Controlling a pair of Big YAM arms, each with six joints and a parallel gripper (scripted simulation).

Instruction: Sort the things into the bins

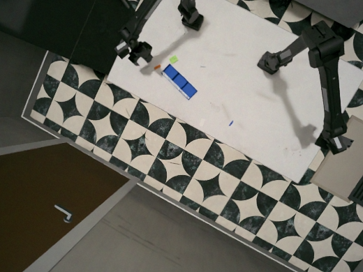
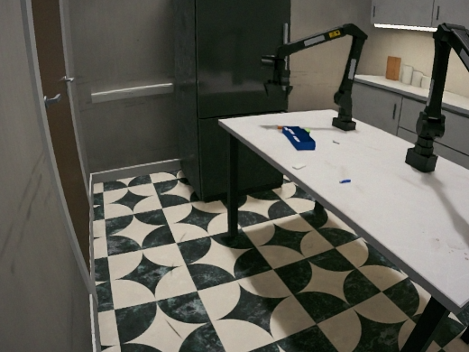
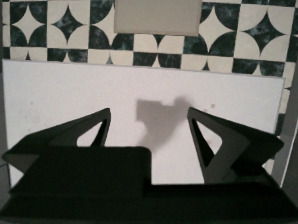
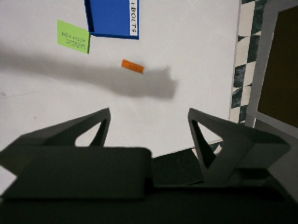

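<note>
At one end of a long white table (image 1: pixel 241 94) (image 2: pixel 388 194) (image 3: pixel 60 85) (image 4: pixel 195 30), three joined blue plastic bins (image 1: pixel 179 80) (image 2: pixel 307 145) (image 4: pixel 112 35) stand flat in a row, their open tops up and white labels along one long side, where they can guide the sorting. Only "BOLTS" can be made out on the nearest label in the right wrist view.

The task's things lie loose outside the bins: a small orange block-like piece (image 1: pixel 157 67) (image 2: pixel 280 127) (image 4: pixel 132 66) near one end, a small blue piece (image 1: pixel 231 123) (image 2: pixel 344 180) well apart, and a thin grey piece (image 1: pixel 202 66) (image 2: pixel 335 142) on the side nearer the arm bases. A flat lime-green square with writing (image 1: pixel 174 59) (image 2: pixel 308 130) (image 4: pixel 73 36) lies beside the row, perhaps as a note rather than something to sort; its words are too blurred to tell.

The right gripper (image 1: pixel 142 62) (image 2: pixel 278 91) (image 4: pixel 149 112), wide open and holding nothing, hangs near the orange piece, a placement that would suit a first reach. The left gripper (image 1: pixel 345 144) (image 3: pixel 149 111), also wide open and without a load, hangs at the far end, leaving the bins free for its partner
</note>
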